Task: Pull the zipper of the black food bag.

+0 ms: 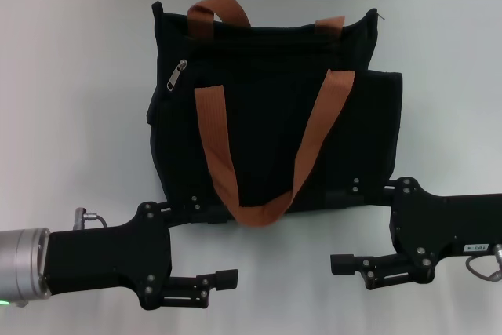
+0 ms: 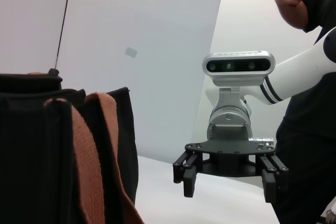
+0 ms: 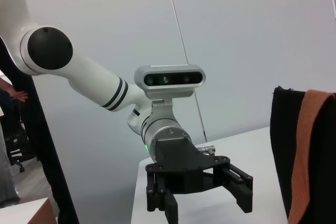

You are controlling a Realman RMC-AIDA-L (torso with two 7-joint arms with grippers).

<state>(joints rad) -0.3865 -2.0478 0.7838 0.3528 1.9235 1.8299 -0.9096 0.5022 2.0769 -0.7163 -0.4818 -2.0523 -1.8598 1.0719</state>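
Zipper untouched, both grippers waiting at the near edge

Zipper [image 1: 178,74] first, in the head view: its small silver pull shows on the upper left part of the black bag [image 1: 267,107], which lies flat in the middle of the white table [image 1: 70,115], top edge toward the far side. One orange-brown strap loops across the fabric toward the near edge. My judgement is that the step in hand is the approach. To do it well, one gripper should come down on the pull alone, pinch the tab and not the strap, then draw along the line of the track while the other steadies the bag so the cloth does not drag. The left gripper [image 1: 208,286] sits near the table's near edge on the left, jaws spread, fingers pointing inward; the right gripper [image 1: 353,266] mirrors it on the right, jaws also apart. Both are well clear of the pull.

Left wrist view: the bag's side and a strap fill one side, and across the table the right gripper [image 2: 230,178] faces the camera, jaws wide and holding nothing.

Right wrist view: the left gripper [image 3: 198,192] faces back, jaws likewise apart and empty, with the bag's edge [image 3: 286,156] alongside. The pull is not visible in either wrist view.
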